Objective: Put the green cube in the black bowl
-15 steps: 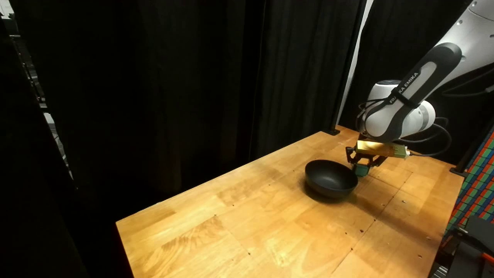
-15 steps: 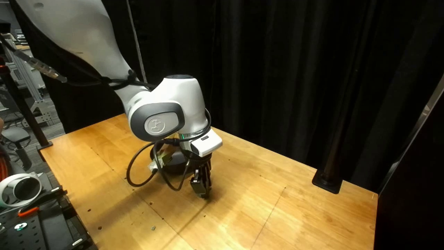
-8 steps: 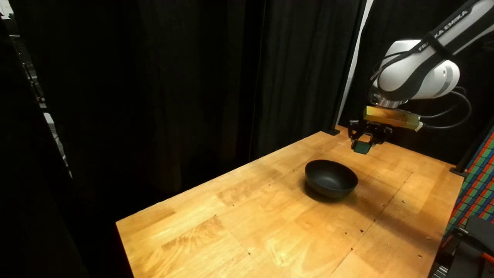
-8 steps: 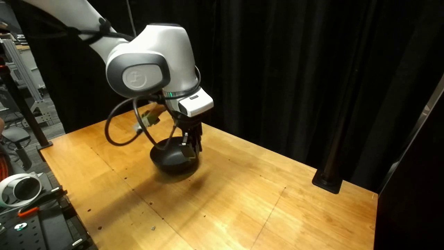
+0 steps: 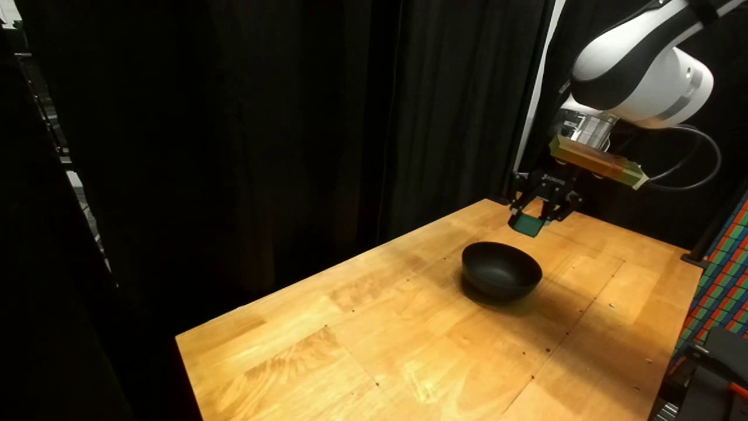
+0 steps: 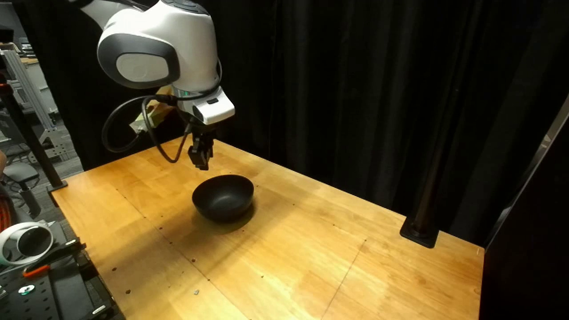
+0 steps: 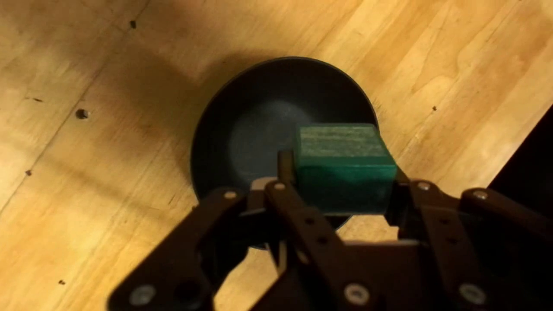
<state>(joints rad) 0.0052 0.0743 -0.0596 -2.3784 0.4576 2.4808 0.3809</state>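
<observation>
The green cube (image 5: 527, 224) is held in the air between my gripper's (image 5: 529, 218) fingers, in an exterior view. In the wrist view the cube (image 7: 345, 172) sits between both finger pads, and my gripper (image 7: 343, 185) is shut on it. The black bowl (image 5: 501, 272) stands upright on the table, below the cube. In the wrist view the bowl (image 7: 268, 134) lies beneath the cube, which overlaps its right part. In an exterior view my gripper (image 6: 202, 160) hangs above and behind the bowl (image 6: 223, 198); there the cube is hidden by the finger.
The wooden table (image 5: 374, 333) carries the bowl. A black post with a base plate (image 6: 418, 232) stands at the table's edge. A dark cart with a white ring-shaped thing (image 6: 26, 242) is beside the table. A cable loop (image 6: 133, 138) hangs from the wrist.
My gripper has risen from low beside the bowl with the cube in it. Over the last half second it has shifted sideways and tilted, still holding the cube. The bowl has not moved.
</observation>
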